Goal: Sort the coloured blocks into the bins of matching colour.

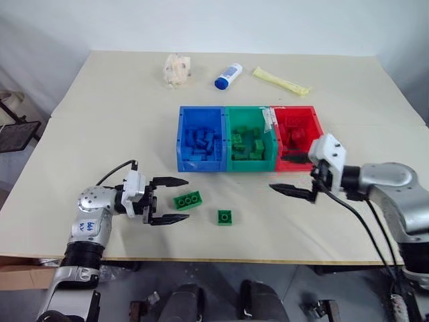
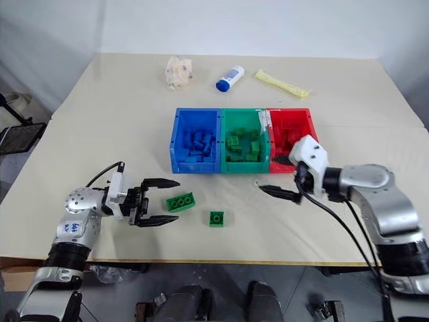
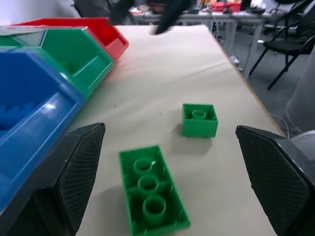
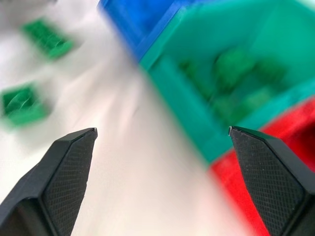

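Looking from the head, I see my left gripper (image 1: 175,200) spread wide, empty, just beside the long green brick (image 1: 188,200); small green brick (image 1: 224,217) lies near. Bins (image 1: 201,164) hold sorted bricks. Left wrist: both green bricks between the fingers, untouched. Right wrist: right gripper (image 4: 162,132) apart, empty, probably near the green bin (image 4: 197,113).

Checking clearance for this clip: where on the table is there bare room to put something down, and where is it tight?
Bare: the table left of the blue bin, and the strip between the bins and the bottle. Crowded: the front, where the long green brick and small green brick lie between the open left tool and open right tool.
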Motion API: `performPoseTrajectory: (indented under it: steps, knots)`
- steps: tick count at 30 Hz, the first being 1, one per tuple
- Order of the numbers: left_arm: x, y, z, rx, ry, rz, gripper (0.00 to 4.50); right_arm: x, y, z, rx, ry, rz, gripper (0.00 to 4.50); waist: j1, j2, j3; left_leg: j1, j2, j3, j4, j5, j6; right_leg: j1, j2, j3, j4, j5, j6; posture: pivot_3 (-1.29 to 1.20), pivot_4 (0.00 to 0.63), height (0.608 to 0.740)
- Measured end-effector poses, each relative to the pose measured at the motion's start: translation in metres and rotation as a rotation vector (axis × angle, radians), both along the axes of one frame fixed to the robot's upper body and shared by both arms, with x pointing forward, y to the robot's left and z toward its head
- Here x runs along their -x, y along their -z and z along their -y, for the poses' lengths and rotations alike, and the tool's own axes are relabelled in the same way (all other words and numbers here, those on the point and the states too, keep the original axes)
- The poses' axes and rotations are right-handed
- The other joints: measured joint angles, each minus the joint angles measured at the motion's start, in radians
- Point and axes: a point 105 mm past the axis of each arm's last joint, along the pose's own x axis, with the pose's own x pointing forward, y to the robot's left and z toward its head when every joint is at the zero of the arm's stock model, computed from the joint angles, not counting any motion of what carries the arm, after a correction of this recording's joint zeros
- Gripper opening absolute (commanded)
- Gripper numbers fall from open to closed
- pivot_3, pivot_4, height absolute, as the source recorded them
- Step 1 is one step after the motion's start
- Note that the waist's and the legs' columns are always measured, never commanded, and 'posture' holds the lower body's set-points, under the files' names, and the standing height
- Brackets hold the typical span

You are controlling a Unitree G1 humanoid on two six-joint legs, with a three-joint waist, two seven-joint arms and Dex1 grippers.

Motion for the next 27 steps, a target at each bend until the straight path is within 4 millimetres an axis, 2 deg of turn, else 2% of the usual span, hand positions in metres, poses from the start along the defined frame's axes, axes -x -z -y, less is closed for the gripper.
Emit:
performPoseTrajectory:
  steps: [3,9,13,21,24,27]
  knots:
    - [0.0,0.001,-0.003,-0.004,-0.005,-0.004,4.5,0.014,0.004,0.011,0.027,-0.013,-0.037,4.47,0.001,0.0,0.0,0.0,0.001,0.0,0.0,0.0,0.0,0.0,0.0,0.001,0.0,0.0,0.0,0.0,0.15,0.74]
    - [0.001,0.002,-0.015,-0.027,-0.025,-0.019,4.5,0.048,0.024,0.05,0.094,0.02,-0.169,4.47,0.006,0.0,0.0,0.0,0.0,-0.001,0.001,0.0,0.0,0.002,-0.001,0.001,-0.001,0.0,0.0,0.0,0.15,0.74]
    - [0.001,0.003,-0.016,-0.03,-0.017,-0.022,4.5,0.054,0.02,0.061,0.114,0.045,-0.162,4.47,0.002,0.0,0.0,0.001,0.001,-0.001,0.001,0.0,0.0,0.002,-0.002,0.002,-0.002,0.0,0.0,0.0,0.15,0.74]
    - [0.0,0.003,-0.017,-0.028,-0.02,-0.028,4.5,0.051,0.007,0.054,0.125,0.022,-0.101,4.47,0.002,0.0,0.0,0.001,0.002,-0.001,0.001,0.0,-0.001,0.002,-0.002,0.002,-0.002,0.0,0.0,0.0,0.15,0.74]
    - [0.0,0.003,-0.017,-0.028,-0.02,-0.025,4.5,0.047,-0.001,0.036,0.132,-0.031,-0.07,4.47,0.002,0.0,0.0,0.001,0.002,-0.002,0.001,0.0,-0.001,0.002,-0.003,0.003,-0.002,0.0,0.0,0.0,0.15,0.74]
    - [0.0,0.001,-0.015,-0.027,-0.017,-0.017,4.5,0.042,-0.006,0.006,0.14,-0.108,-0.039,4.47,0.001,0.0,0.0,0.001,0.002,-0.002,0.001,-0.001,-0.001,0.002,-0.003,0.004,-0.002,0.0,0.0,0.0,0.15,0.74]
